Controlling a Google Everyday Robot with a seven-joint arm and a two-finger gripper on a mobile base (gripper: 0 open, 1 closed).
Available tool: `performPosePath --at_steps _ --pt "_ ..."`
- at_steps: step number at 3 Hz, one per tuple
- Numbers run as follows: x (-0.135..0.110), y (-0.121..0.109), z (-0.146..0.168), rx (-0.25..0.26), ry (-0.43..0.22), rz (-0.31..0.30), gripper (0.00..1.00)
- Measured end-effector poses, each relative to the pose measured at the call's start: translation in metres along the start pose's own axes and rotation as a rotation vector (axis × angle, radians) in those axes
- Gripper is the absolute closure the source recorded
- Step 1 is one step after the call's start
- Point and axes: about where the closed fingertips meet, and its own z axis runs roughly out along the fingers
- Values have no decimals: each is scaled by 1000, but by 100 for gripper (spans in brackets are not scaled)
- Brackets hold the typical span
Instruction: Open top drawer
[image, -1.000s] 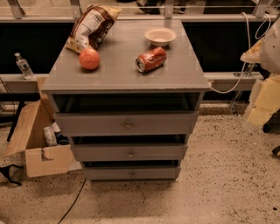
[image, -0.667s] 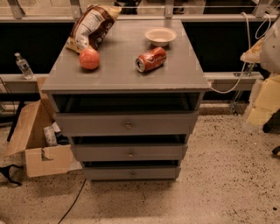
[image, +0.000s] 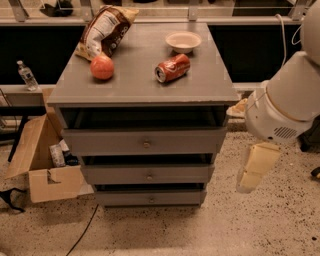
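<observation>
The top drawer (image: 110, 142) is the widest grey drawer front of three, with a small round brass knob (image: 146, 144) at its centre. A dark gap shows between its front and the cabinet top (image: 135, 85). My arm's white housing (image: 282, 107) comes in from the right. The cream gripper (image: 255, 167) hangs below it, to the right of the cabinet at about the height of the middle drawer (image: 115, 175). It touches nothing and is well apart from the knob.
On the cabinet top lie a chip bag (image: 102, 30), an orange-red ball (image: 102, 67), a tipped red can (image: 172, 68) and a white bowl (image: 183, 41). The bottom drawer (image: 120, 198) sits lowest. An open cardboard box (image: 42, 162) stands left on the speckled floor, with a water bottle (image: 26, 75) on the ledge.
My arm and gripper have moved left, further into view and closer to the cabinet's right side. The drawers and the things on top have not moved.
</observation>
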Motion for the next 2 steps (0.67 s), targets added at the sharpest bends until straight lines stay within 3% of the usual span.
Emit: performPosePath --at_steps 2 --pt "-4 -4 23 -27 -23 -11 0"
